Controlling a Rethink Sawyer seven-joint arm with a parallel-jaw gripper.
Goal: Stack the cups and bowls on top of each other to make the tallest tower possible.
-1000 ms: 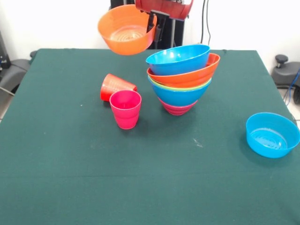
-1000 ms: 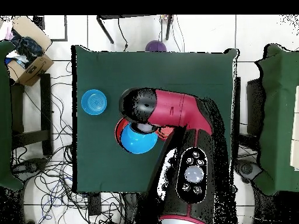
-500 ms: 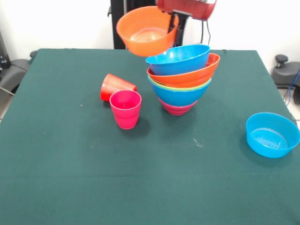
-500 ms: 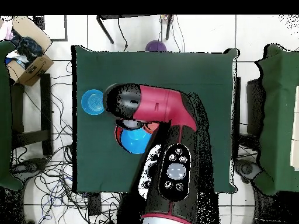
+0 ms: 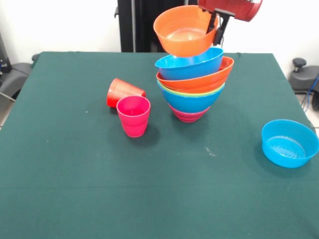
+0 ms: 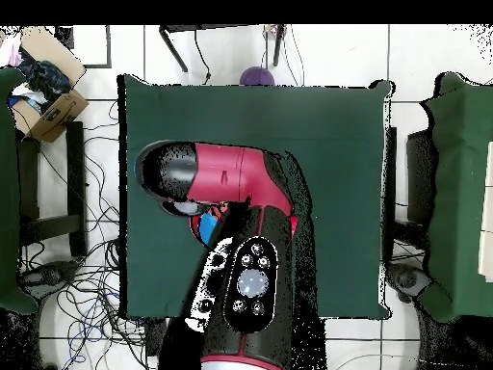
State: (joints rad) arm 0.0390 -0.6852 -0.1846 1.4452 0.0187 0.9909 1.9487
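One orange bowl (image 5: 184, 30) in the gripper (image 5: 218, 31), above the tower (image 5: 192, 82)

Even, bright light falls on the green table (image 5: 75, 199), with soft shadows under the bowls. The pink cup (image 5: 133, 116) looks sharp; the overhead view seems slightly soft.

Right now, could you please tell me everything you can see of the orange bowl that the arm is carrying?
The orange bowl is a glossy, round, plastic-looking bowl with faint concentric rings on its inner bottom. It hangs in the air, tilted so its opening faces the front camera, held at its right rim by the gripper, which comes down from the top edge. It sits just above the tower, close over the top blue bowl; whether they touch cannot be told. It looks empty. The overhead view hides it under the arm.
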